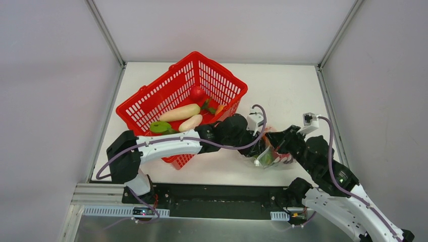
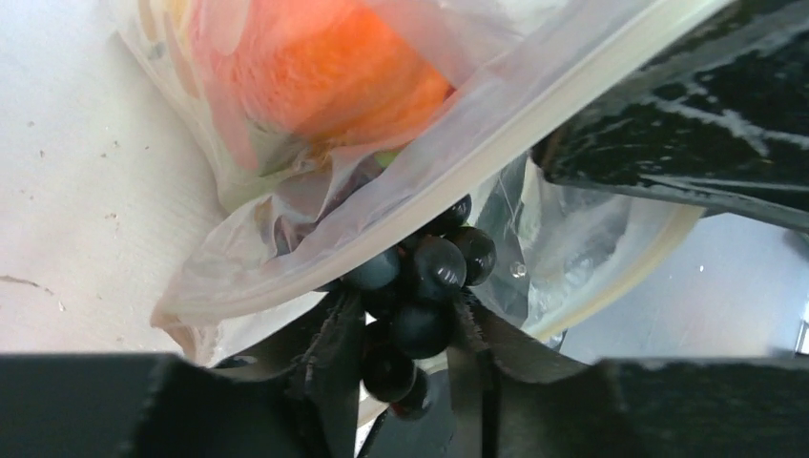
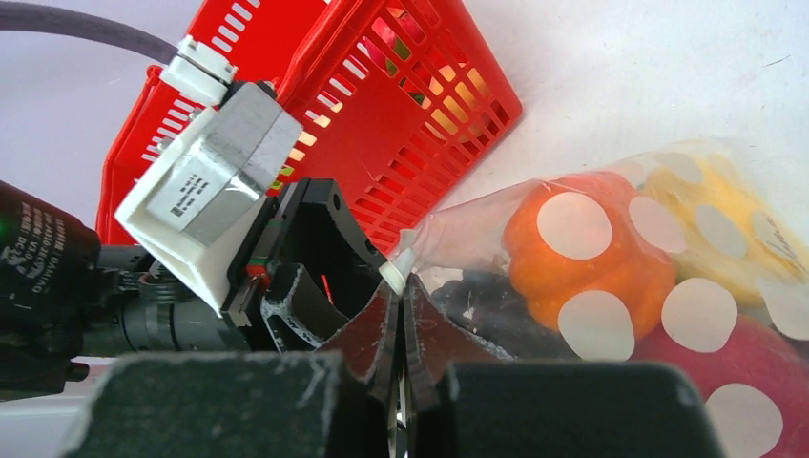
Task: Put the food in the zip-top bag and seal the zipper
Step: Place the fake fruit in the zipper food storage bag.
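— Closest to us, in the left wrist view, we see a dark purple grape bunch [image 2: 434, 267] clamped between the fingers of the left gripper [image 2: 401, 329], yes?

— We do. The bunch sits right at the mouth of the zip-top bag [image 3: 572, 225], against the zipper [image 2: 534, 110]. Its two strips stand apart, so the mouth is open.

— And what do we make out inside?

— Through the dotted plastic we see an orange pepper [image 3: 625, 262], a yellow piece [image 3: 735, 205] behind it and a red piece [image 3: 725, 363] at the lower corner. The dark bunch shows through beside the pepper.

— Where does the bag lie?

— On the white table [image 1: 292, 91], just to the right of the red basket [image 1: 151, 88], between the two wrists.

— And the right gripper [image 3: 401, 305]?

— We see its fingers pressed together on the bag's edge, at a whitish end of the zipper strip. The left wrist is just beside it.

— What do we see farther out?

— The basket sits at an angle to the table's edges, and the left arm reaches across its near corner. It holds two white radishes [image 1: 180, 112], a green disc [image 1: 160, 126] and a small red toy [image 1: 197, 93].
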Robot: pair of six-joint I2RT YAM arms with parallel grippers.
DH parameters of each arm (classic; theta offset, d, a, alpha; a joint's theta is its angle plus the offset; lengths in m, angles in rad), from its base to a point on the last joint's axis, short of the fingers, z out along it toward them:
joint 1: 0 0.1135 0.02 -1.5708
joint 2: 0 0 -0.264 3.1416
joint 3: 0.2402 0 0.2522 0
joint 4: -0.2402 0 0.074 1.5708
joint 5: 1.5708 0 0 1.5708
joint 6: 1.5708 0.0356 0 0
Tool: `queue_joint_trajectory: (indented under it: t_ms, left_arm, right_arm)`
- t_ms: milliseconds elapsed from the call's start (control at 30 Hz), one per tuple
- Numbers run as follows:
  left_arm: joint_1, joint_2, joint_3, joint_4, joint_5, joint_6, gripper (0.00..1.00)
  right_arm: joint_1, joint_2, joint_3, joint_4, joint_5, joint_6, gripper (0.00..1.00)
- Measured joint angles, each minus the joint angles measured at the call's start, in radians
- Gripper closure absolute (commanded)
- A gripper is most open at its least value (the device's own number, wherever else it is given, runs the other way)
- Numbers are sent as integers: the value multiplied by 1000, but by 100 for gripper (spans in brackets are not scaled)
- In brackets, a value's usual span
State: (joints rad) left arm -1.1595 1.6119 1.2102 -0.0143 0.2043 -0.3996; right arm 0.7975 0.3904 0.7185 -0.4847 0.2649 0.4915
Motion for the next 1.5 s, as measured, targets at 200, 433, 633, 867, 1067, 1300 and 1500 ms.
queue_joint_trajectory:
  t_ms: [200, 433, 633, 867, 1067, 1300, 1500]
  left_arm:
    - [0, 0, -37, 20, -67, -4, 49]
    - [-7, -19, -81, 26, -101, -4, 36]
    - [-13, -137, -82, -11, -106, 5, 19]
    - [-20, -288, -79, -82, -131, 33, 18]
    - [-20, -378, -118, -152, -241, 45, 21]
    - [-20, -389, -138, -227, -301, 47, 33]
    - [-20, -312, -163, -232, -283, 48, 43]
  right_arm:
    - [0, -7, -9, 17, 0, 36, 100]
    - [0, -44, -27, 38, 11, 74, 100]
    - [0, -51, -29, 55, 15, 93, 100]
    - [0, -31, -31, 80, 7, 103, 100]
    - [0, -10, -46, 92, -9, 104, 100]
    - [0, -3, -46, 100, -29, 103, 100]
    - [0, 1, -46, 103, -63, 94, 100]
